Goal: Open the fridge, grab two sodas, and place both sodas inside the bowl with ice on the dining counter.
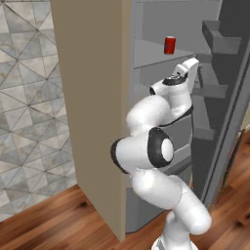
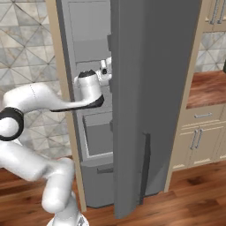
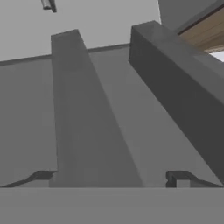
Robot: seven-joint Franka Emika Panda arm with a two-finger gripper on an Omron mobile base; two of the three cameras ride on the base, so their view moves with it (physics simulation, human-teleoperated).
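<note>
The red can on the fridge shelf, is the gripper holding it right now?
No. In the left base view the red can stands alone on a shelf of the fridge, above and apart from the arm's hand.

Tiled wall (image 1: 29, 97) with grey-beige triangle pattern stood at left, reaching down to floor. Wood plank floor (image 1: 58, 224), reddish brown and glossy, ran along bottom of both base views. At right, cream cabinets (image 2: 201, 137) with slim metal handles sat under brown wooden countertop (image 2: 207, 88). More patterned tile (image 2: 212, 44) showed above that countertop. Cream upper cabinet (image 2: 216, 15) with handles hung near top right corner. In hand view, strip of wood floor (image 3: 205, 35) showed at upper right.
</note>
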